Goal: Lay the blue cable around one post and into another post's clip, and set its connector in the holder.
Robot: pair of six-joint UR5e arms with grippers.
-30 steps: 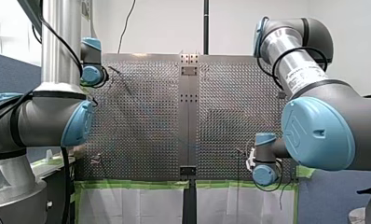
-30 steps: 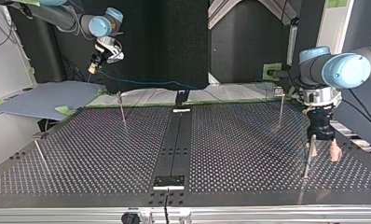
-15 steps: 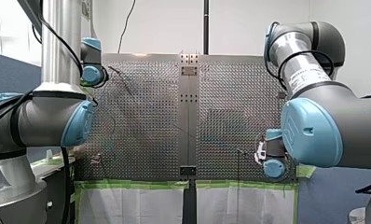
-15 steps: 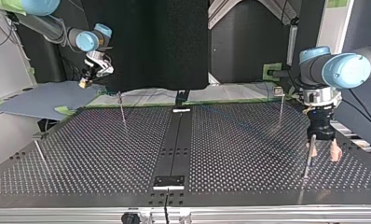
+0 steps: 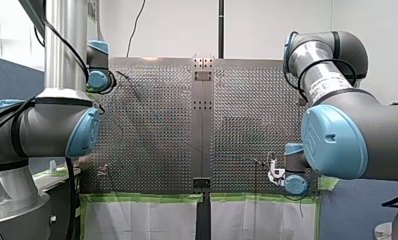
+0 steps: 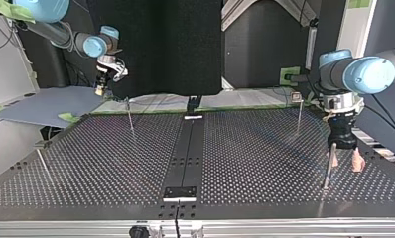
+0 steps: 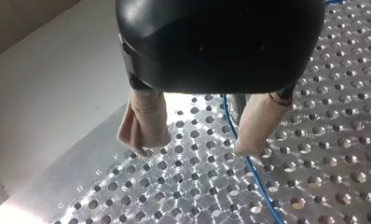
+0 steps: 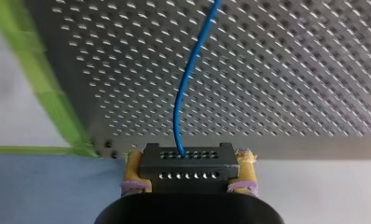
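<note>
My right claw (image 8: 189,157) is closed on the black rectangular multi-hole connector (image 8: 188,169), with its yellow pads (image 8: 133,170) pinching the two short ends. The thin blue cable (image 8: 186,88) leaves the connector's upper row of holes and runs ahead of the claw over the perforated metal counter (image 8: 286,70), curving slightly, then goes out of view. The connector is held in the air just past the counter's edge, near the green tape strip (image 8: 53,88) along that edge. In the top view this claw hangs at the far left, beyond the counter's far edge, just left of a thin metal post (image 6: 130,115). My left claw (image 7: 196,143) is wide open and grips nothing; its beige pads (image 7: 145,119) point down, close to the counter. In the left wrist view the blue cable runs over the counter between the fingers and passes right beside one pad; I cannot tell whether they touch. In the top view the left claw is at the right, mid depth, with a second thin metal post (image 6: 328,167) just beside its inner finger. A third post (image 6: 298,113) stands farther back at the right, and a fourth post (image 6: 41,161) at the near left. A dark centre strip (image 6: 188,148) runs near to far, with a small black plate (image 6: 180,192) at its near end. The cable is too faint to trace in the top and front views.
</note>
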